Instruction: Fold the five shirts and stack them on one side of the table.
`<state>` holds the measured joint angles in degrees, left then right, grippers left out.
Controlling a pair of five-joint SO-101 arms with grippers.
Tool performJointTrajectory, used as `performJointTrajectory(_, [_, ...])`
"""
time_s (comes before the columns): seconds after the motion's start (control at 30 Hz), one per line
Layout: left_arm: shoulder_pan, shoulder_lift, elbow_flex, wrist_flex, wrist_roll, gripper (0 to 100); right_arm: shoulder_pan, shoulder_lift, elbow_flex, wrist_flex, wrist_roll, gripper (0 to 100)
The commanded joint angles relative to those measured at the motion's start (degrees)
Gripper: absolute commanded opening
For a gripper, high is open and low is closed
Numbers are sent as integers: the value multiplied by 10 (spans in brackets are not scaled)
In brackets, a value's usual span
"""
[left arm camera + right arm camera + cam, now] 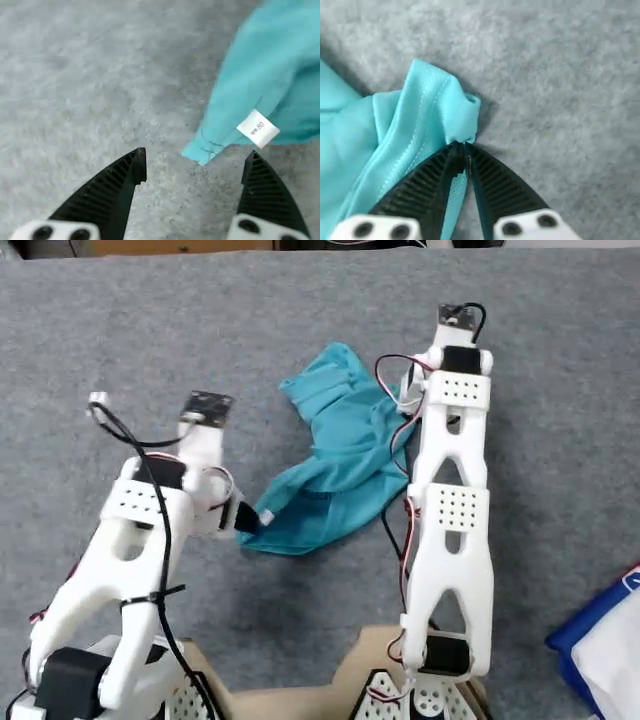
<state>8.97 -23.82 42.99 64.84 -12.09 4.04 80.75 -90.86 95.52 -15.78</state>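
**A:** What lies nearest the arm bases?

**B:** A tan cardboard sheet [290,698] sits at the near edge of the grey table [560,490], between the two bases. At the near right there is a blue and white thing [605,645], cut off by the edge of the high view. I can't tell what it is.

**A:** And a little farther out?

**B:** The left gripper [196,152] is low over the table, right at the near left corner of the teal shirt [335,465]. Its jaws stand wide apart. In the left wrist view the shirt's corner lies just ahead of the fingertips, and a small white label [257,129] is sewn near the hem.

**A:** Where is the shirt itself?

**B:** It is mid-table between the two arms, one rumpled heap and not folded. The broader part lies nearer the bases. A narrower part reaches away toward the far side.

**A:** And the other gripper?

**B:** The right gripper [462,147] is at the shirt's far right edge. Its jaws are pressed together on a pinched fold of the teal cloth, and a stitched hem bunches up just past the tips. From above, the right arm [452,510] stretches out along the shirt's right side.

**A:** Beyond that?

**B:** The grey table surface runs on to the far edge.
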Motion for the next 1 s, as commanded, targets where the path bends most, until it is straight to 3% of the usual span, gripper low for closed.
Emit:
performJointTrajectory(0.0, [15,-1,-4,-14,-80,311,22,12,-46,-15,1,5])
performJointTrajectory(0.17, [11,-1,-3,-11,-140,311,15,20,-46,-17,4,5])
performJointTrajectory(0.53, [80,-1,4,-21,-151,311,15,22,-46,-21,2,5])
performJointTrajectory(0.7, [103,-1,55,-76,-215,311,14,23,-46,-21,1,5])
performJointTrajectory(0.97, [107,-1,101,-149,-217,309,14,23,-46,-21,1,5])
